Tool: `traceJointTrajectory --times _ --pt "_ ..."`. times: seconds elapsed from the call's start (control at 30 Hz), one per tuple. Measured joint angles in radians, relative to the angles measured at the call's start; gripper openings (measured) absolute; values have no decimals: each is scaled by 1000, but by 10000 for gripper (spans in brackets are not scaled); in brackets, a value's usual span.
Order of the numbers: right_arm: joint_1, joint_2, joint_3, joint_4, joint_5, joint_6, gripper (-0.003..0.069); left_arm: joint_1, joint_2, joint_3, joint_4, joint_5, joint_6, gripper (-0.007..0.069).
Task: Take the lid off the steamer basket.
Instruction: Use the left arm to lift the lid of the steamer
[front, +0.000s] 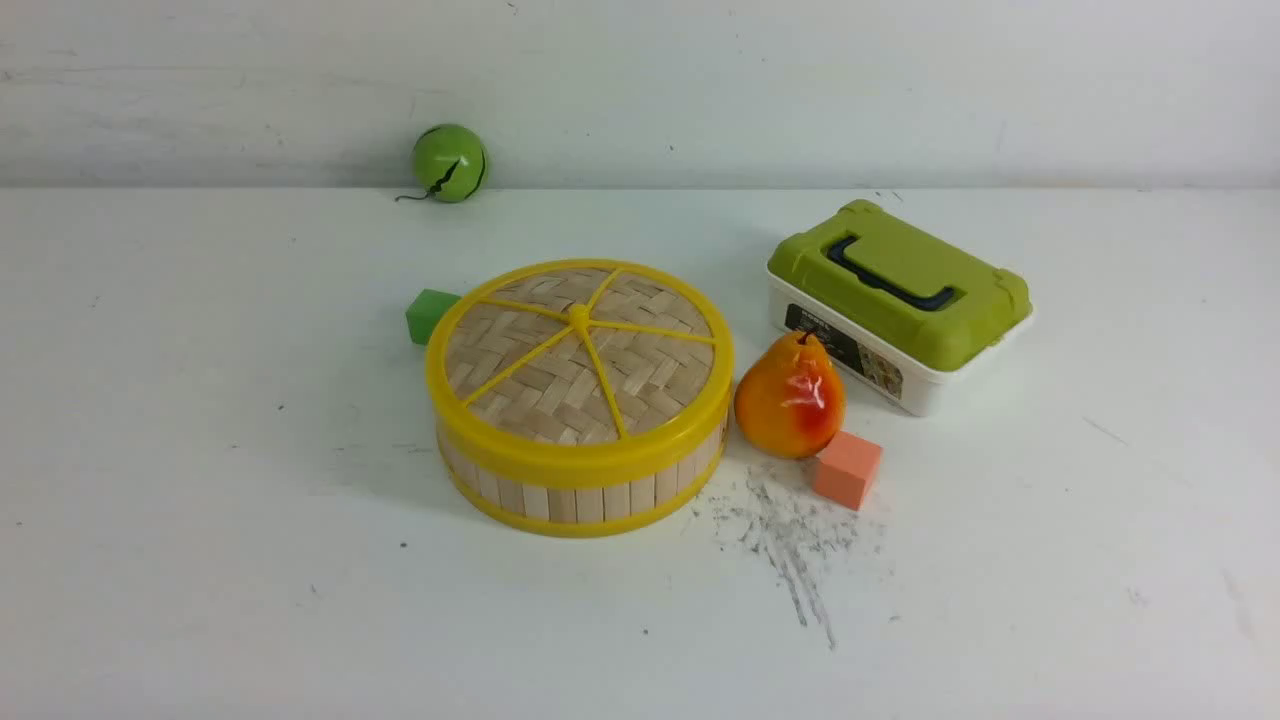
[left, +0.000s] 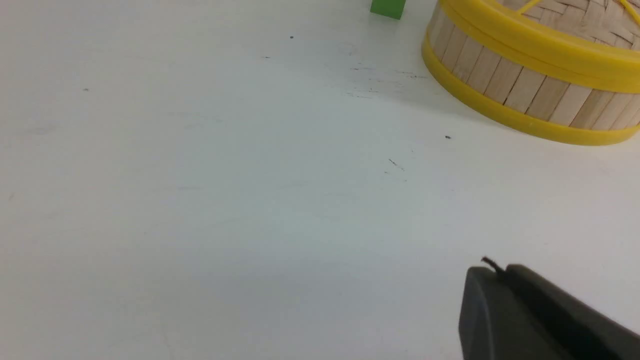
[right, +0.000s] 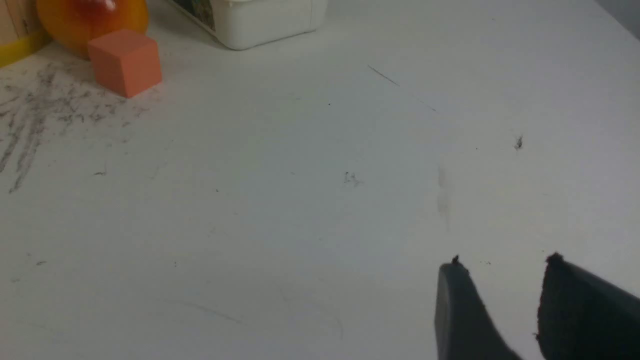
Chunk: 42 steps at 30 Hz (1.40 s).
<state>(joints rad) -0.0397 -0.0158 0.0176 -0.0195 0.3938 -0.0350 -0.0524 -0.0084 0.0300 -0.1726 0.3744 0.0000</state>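
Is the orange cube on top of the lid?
No, the orange cube rests on the table beside the pear, off the lid.

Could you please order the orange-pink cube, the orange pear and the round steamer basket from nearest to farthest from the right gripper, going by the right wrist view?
From the right gripper:
1. the orange-pink cube, in front.
2. the orange-and-red pear, just behind the cube.
3. the round wood-slat steamer basket with a yellow rim, only its edge in view, past the pear.

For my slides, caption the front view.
Steamer basket with lid on, flanked by pear, orange cube, green cube and green-lidded box; green ball behind.
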Motion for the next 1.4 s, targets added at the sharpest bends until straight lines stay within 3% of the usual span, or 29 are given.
traceJointTrajectory --times 1.2,1.3,1.4 --pt "0 0 0 0 0 0 240 0 0 0 0 -1 0 38" --pt "0 0 0 0 0 0 240 0 0 0 0 -18 0 39" --pt "0 0 0 0 0 0 240 0 0 0 -4 -141 0 42"
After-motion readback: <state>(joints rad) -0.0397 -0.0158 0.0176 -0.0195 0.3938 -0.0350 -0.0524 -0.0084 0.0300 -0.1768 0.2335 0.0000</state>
